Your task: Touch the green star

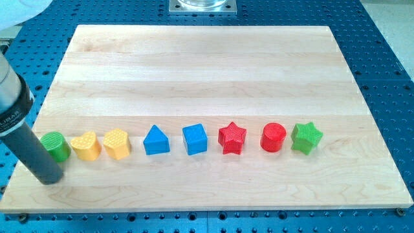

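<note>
The green star (306,138) lies at the right end of a row of blocks on the wooden board (207,71). My tip (49,178) rests on the board at the view's far left, just below and left of the green cylinder (55,146). The whole row lies between my tip and the green star. The rod rises up and to the left out of the view.
The row runs left to right: green cylinder, yellow heart (86,145), yellow hexagon (116,143), blue triangle (156,140), blue cube (195,139), red star (232,137), red cylinder (273,136), green star. A metal mount (202,6) sits at the view's top.
</note>
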You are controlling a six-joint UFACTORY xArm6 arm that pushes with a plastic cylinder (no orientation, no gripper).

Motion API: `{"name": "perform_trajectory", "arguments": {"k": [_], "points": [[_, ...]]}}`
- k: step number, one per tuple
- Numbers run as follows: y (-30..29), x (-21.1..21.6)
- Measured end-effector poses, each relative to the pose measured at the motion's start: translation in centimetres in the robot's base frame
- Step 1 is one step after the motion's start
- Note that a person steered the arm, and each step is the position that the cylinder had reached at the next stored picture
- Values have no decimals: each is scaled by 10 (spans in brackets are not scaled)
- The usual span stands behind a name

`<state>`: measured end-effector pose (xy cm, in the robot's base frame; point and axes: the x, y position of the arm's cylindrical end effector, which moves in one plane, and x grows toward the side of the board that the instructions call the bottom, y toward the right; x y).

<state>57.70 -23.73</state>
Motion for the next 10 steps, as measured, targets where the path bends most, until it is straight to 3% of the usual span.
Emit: {"name": "perform_trajectory", "arguments": {"k": [1, 2, 3, 5, 6, 7, 8, 10], "points": [[1, 0], [50, 21], [136, 10], [390, 16], [525, -11], [582, -49], [580, -36], [484, -26]]}}
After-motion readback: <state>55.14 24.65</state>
